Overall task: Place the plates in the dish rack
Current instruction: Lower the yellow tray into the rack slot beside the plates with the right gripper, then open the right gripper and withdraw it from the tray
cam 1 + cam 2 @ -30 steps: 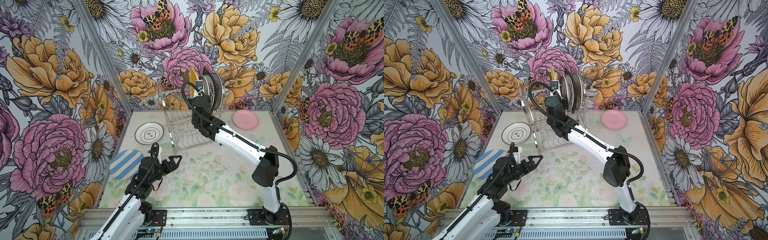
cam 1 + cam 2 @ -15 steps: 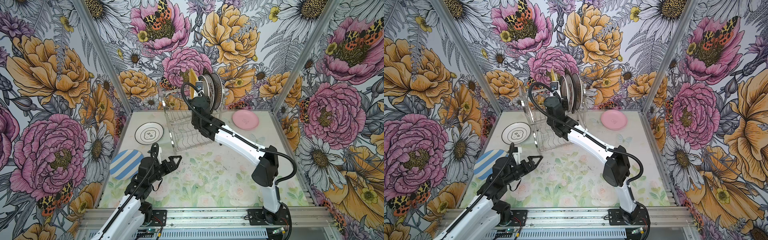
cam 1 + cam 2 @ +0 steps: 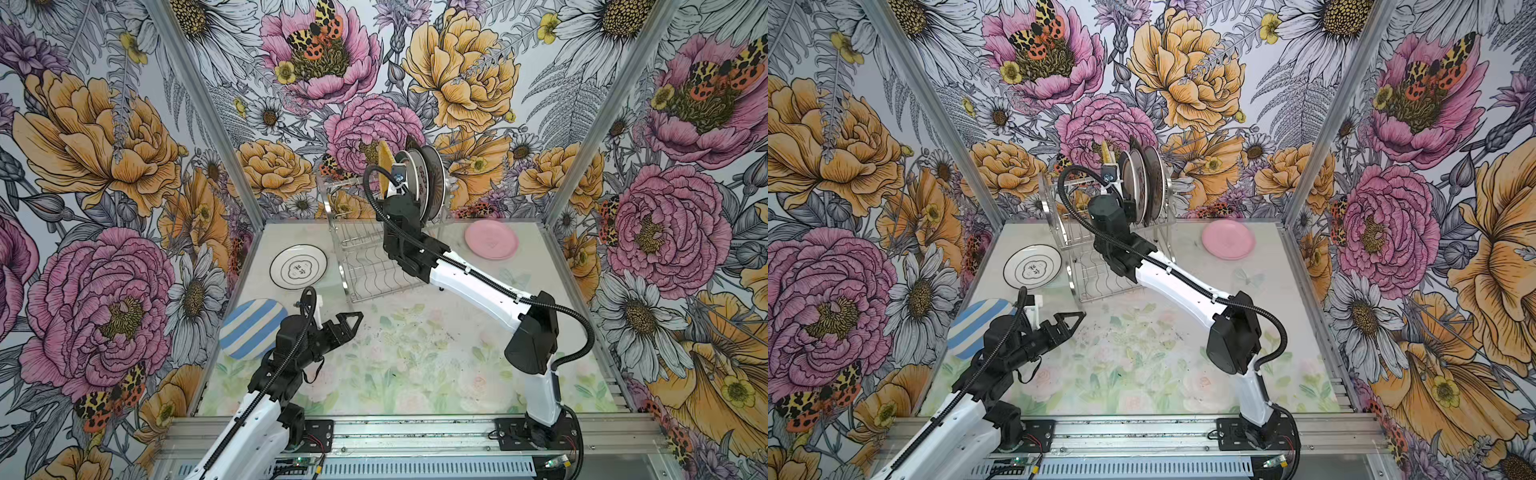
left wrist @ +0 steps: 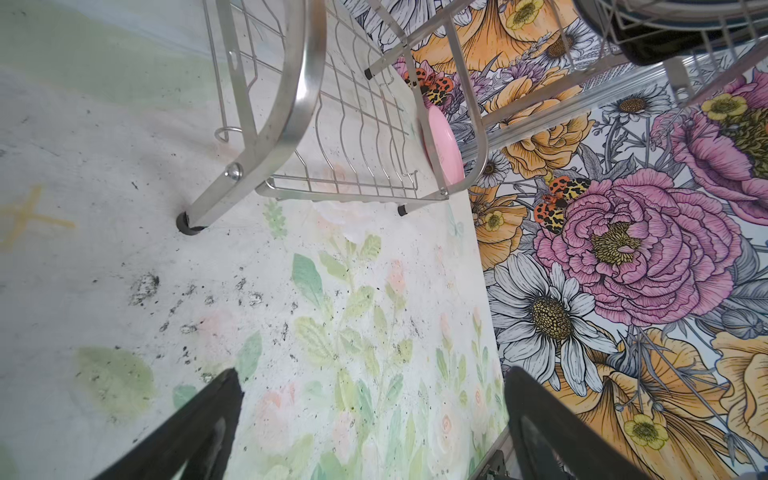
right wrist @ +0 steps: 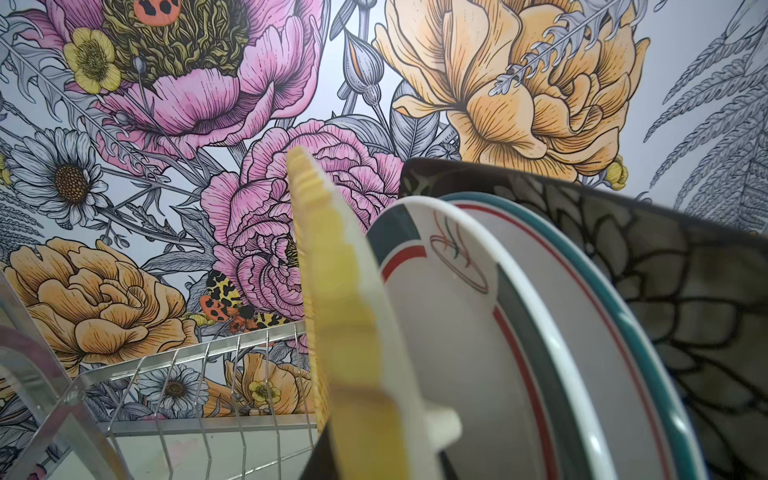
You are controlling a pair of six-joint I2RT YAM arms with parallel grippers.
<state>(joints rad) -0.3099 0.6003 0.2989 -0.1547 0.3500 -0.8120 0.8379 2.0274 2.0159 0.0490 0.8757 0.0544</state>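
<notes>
- dish rack [image 3: 374, 266] is seen at the far middle of the table [image 3: 415, 365], upright, with its lower shelf bare in both top views
- plates are stood on edge in the upper tier, packed toward its right end
- yellow plate [image 3: 384, 166] is placed leftmost in that row, upright, just beside the round ones
- in the right wrist view the yellow plate [image 5: 332, 291] is followed by a white plate with red and dark bands [image 5: 457, 332], then a teal-rimmed plate [image 5: 602, 311], then the black floral plate [image 5: 685, 270]
- right gripper [image 3: 397, 183] is raised to the upper tier, with the yellow plate set between its jaws
- one light finger pad [image 5: 444, 424] is seen against the plate's face; whether the plate is clamped or let go cannot be told
- left gripper [image 4: 372, 376] is spread wide, nothing is held, and only table is seen between its fingers
- left gripper [image 3: 347, 322] is held low over the table, near and left of the rack, pointed toward it
- pink plate [image 3: 491, 240] is laid flat on the table at the far right, apart from the rack
- white plate with a black ring [image 3: 298, 266] is laid flat just left of the rack
- blue-white striped plate [image 3: 249, 328] is found at the near left edge, partly hidden by the left arm
</notes>
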